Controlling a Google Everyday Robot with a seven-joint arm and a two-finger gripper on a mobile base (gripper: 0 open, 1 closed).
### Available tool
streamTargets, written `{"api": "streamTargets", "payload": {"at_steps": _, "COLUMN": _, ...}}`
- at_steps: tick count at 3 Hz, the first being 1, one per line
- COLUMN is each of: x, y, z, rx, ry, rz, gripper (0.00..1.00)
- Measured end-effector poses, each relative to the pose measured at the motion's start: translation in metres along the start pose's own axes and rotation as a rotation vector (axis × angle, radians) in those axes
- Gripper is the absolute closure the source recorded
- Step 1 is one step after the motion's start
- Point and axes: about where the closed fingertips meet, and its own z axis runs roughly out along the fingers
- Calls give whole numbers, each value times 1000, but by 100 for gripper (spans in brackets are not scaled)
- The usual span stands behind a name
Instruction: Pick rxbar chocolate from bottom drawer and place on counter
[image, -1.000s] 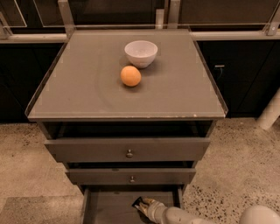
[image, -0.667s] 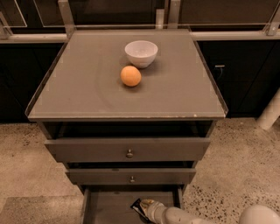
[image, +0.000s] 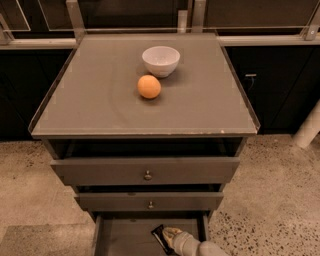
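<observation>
- Camera view, the drawer: the bottom drawer (image: 120, 239) stands pulled out at the near edge of the scene. The snack bar (image: 158, 236) lies on its floor, right of centre.
- Camera view, the key relation: the end effector (image: 171, 233) is down inside the drawer. It comes in from the near right on a pale arm (image: 200, 248), and its tip is right at the bar's right edge.
  - The bar lies just to its left, touching it or nearly so.
  - The bar's long axis seems to run slantwise, from far left to near right.
- Camera view, grip: whether the end effector is open or has closed on the bar cannot be told from here.
- Camera view, edges: the middle drawer (image: 150, 201) front overhangs the far part of the bottom drawer. The drawer's right wall is close beside the arm. The lift probably has to come toward the near side before it rises.
- Camera view, room on top: the counter (image: 90, 105) is far and above.
  - An orange (image: 149, 86) and a white bowl (image: 161, 60) sit near its centre and far side.
  - The left, right and near parts of the counter offer space for the bar.
</observation>
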Motion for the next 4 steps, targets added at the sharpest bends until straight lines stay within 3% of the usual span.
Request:
{"api": "streamTargets", "payload": {"at_steps": 1, "x": -5, "y": -5, "z": -29, "rx": -18, "ry": -158, "rz": 122, "gripper": 100}}
{"api": "streamTargets", "payload": {"at_steps": 2, "x": -6, "y": -9, "z": -83, "rx": -43, "ry": -288, "rz": 215, "gripper": 100}}
{"api": "streamTargets", "payload": {"at_steps": 3, "x": -9, "y": -13, "z": -129, "rx": -73, "ry": -334, "rz": 230, "gripper": 100}}
{"api": "streamTargets", "payload": {"at_steps": 4, "x": -15, "y": -29, "z": -161, "rx": -41, "ry": -378, "rz": 227, "gripper": 100}}
